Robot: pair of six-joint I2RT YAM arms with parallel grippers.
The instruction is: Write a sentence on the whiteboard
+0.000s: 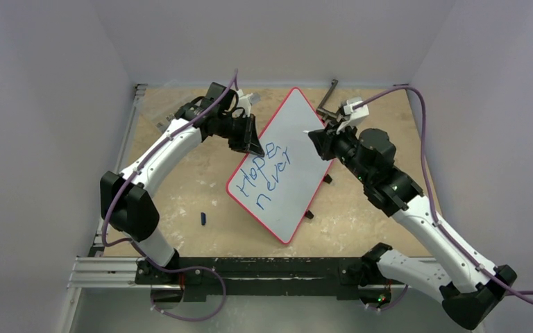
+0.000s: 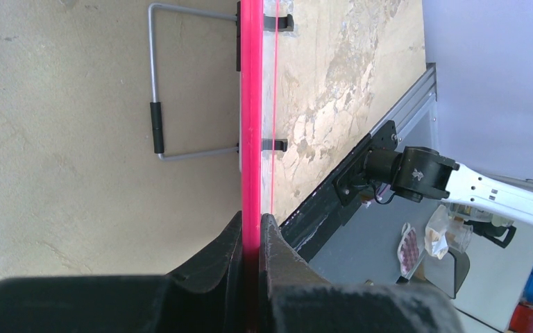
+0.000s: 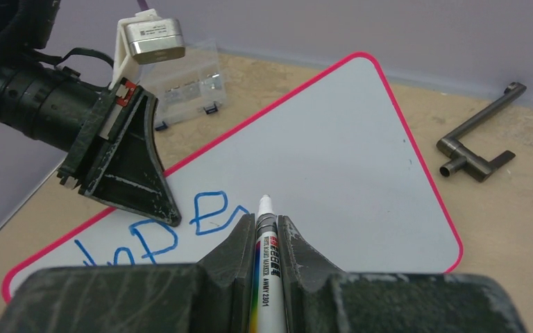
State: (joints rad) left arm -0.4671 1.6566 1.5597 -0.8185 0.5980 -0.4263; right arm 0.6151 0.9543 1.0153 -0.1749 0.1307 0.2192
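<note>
The whiteboard (image 1: 304, 149) lies tilted mid-table, white with a thin red rim (image 2: 252, 104). The sentence (image 1: 267, 177) is blue lettering in two slanted lines, reading "Hope never"; the right wrist view shows its letters (image 3: 180, 229). My left gripper (image 1: 253, 143) is shut on the board's upper-left rim, the jaws pinching the red edge (image 2: 251, 218). My right gripper (image 1: 317, 141) is shut on a white marker (image 3: 264, 277). The marker's tip (image 3: 264, 201) points at the bare white area right of "Hope"; whether it touches the board I cannot tell.
A dark metal crank tool (image 3: 475, 149) lies past the board's far corner. A clear plastic packet (image 3: 187, 94) sits behind my left gripper (image 3: 121, 166). A small blue cap (image 1: 203, 218) lies left of the board. A wire stand (image 2: 156, 125) and black clips (image 1: 309, 214) sit under the board.
</note>
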